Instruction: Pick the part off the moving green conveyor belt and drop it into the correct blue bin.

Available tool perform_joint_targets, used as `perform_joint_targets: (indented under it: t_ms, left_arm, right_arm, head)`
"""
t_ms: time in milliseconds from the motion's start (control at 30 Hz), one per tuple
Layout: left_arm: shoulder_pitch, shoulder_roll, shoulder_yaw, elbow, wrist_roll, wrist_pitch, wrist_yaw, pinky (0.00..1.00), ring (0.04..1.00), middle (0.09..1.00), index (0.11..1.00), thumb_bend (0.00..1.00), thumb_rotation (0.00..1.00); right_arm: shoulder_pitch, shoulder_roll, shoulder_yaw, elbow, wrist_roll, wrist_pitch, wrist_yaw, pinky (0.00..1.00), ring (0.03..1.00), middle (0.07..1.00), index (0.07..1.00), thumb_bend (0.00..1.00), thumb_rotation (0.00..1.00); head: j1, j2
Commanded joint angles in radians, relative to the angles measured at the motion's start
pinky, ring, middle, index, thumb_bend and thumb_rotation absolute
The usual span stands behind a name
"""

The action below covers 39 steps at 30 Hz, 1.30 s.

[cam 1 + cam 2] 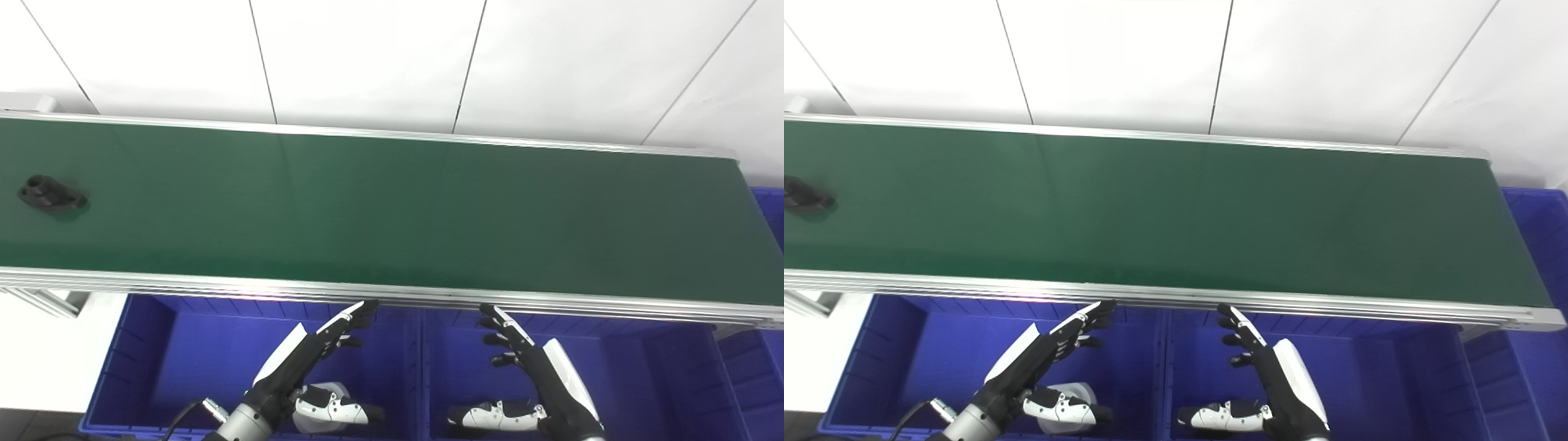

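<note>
A black part point(51, 194) with round bosses lies on the green conveyor belt point(392, 208) at the far left; in the right eye view it is cut by the left edge point(802, 196). My left hand point(306, 361) is open and empty, held over the left blue bin point(153, 361) just below the belt's near rail. My right hand point(539, 373) is open and empty over the middle blue bin point(625, 373). Both hands are far from the part.
A whitish round object point(324, 392) lies in the left bin, partly hidden by my left thumb. Another blue bin point(768, 208) stands past the belt's right end. The belt's aluminium rail point(392, 294) runs between hands and belt. A white wall is behind.
</note>
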Motion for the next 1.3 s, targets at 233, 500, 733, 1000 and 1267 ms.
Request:
perform_joint_targets:
  t_ms: [233, 500, 733, 1000, 1267]
  left_arm:
    - [0.004, 0.005, -0.002, -0.039, -0.013, 0.01, -0.007, 0.79, 0.911, 0.947, 0.933, 0.66, 0.18]
    - [0.004, 0.004, -0.002, -0.036, -0.012, 0.002, -0.004, 0.81, 0.909, 0.939, 0.931, 0.67, 0.18]
    - [0.004, 0.006, -0.002, -0.037, -0.017, 0.002, -0.007, 0.81, 0.911, 0.943, 0.932, 0.66, 0.18]
    - [0.004, 0.006, -0.001, -0.036, -0.018, 0.001, -0.007, 0.8, 0.916, 0.946, 0.933, 0.66, 0.16]
    - [0.004, 0.006, -0.001, -0.031, -0.014, -0.004, -0.006, 0.79, 0.91, 0.946, 0.933, 0.66, 0.18]
  right_arm:
    - [0.0, -0.003, 0.001, -0.031, 0.001, -0.004, 0.0, 0.7, 0.829, 0.889, 0.929, 0.79, 0.14]
    - [0.0, -0.003, 0.0, -0.028, 0.005, -0.008, -0.001, 0.69, 0.826, 0.891, 0.931, 0.79, 0.13]
    - [0.001, -0.002, 0.0, -0.03, 0.006, -0.009, -0.002, 0.7, 0.826, 0.889, 0.931, 0.79, 0.14]
    - [0.001, -0.002, 0.001, -0.03, 0.009, -0.011, -0.001, 0.71, 0.833, 0.886, 0.93, 0.78, 0.13]
    - [0.002, -0.001, 0.002, -0.029, 0.001, -0.009, -0.003, 0.69, 0.823, 0.886, 0.929, 0.79, 0.14]
  head:
    - [0.0, 0.002]
    - [-0.002, 0.002]
    - [-0.001, 0.002]
    - [-0.002, 0.001]
    - [-0.002, 0.0]
